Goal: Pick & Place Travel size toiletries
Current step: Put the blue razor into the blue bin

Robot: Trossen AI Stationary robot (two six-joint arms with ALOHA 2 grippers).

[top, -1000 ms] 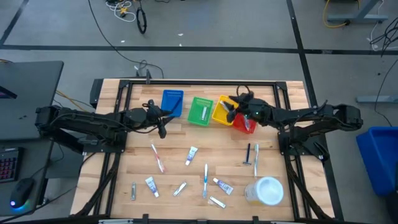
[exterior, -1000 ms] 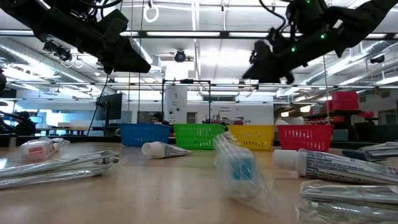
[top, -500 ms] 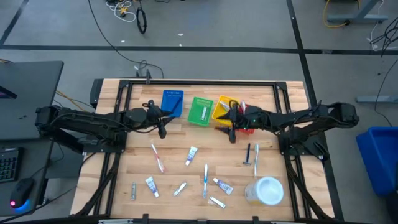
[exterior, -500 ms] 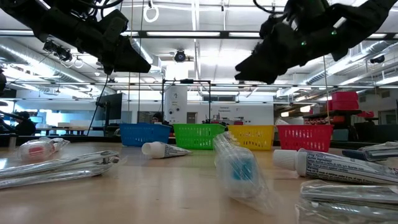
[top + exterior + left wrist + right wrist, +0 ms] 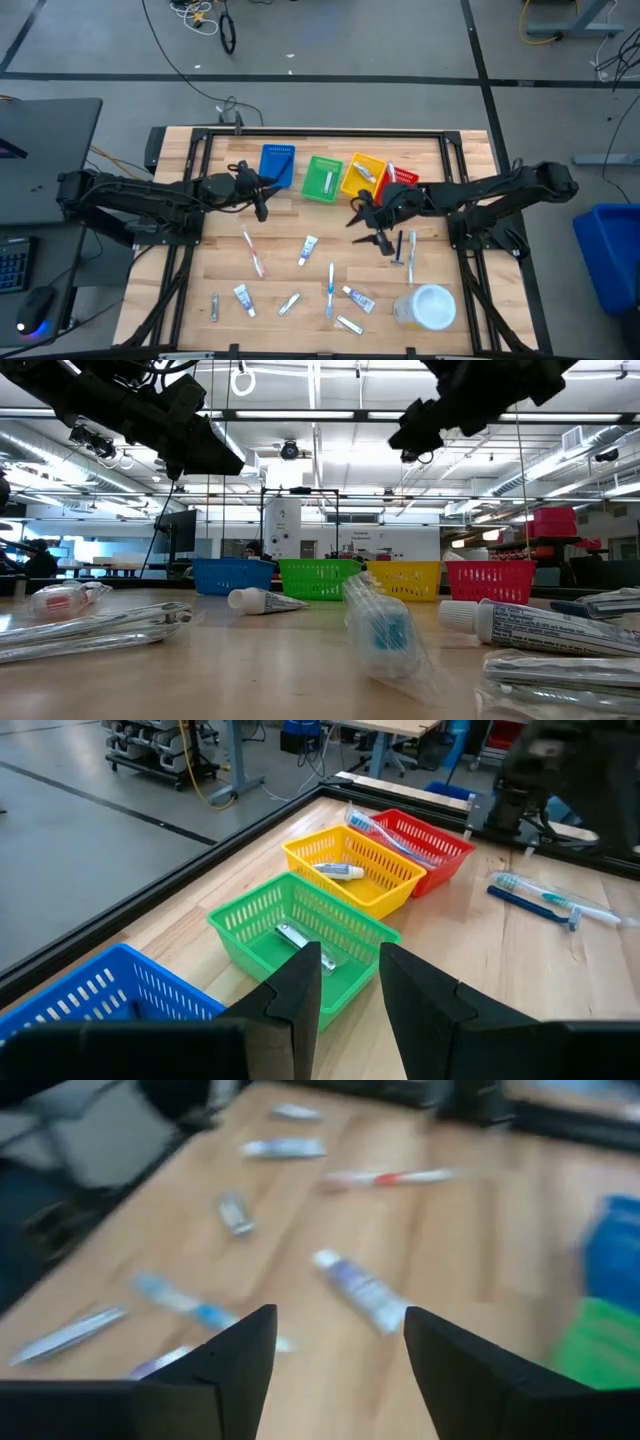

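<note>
Matt wooden table (image 5: 470, 150) carries glossy plastic mesh baskets (image 5: 300, 925).

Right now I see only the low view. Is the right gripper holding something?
Observer: No. By its wrist view, the right gripper is open and empty.
Operator: Where is it over the table?
Observer: In the high view it hangs in front of the yellow basket, beside the dark razor.
Operator: And the left gripper?
Observer: The high view puts the left gripper beside the blue basket.
</note>
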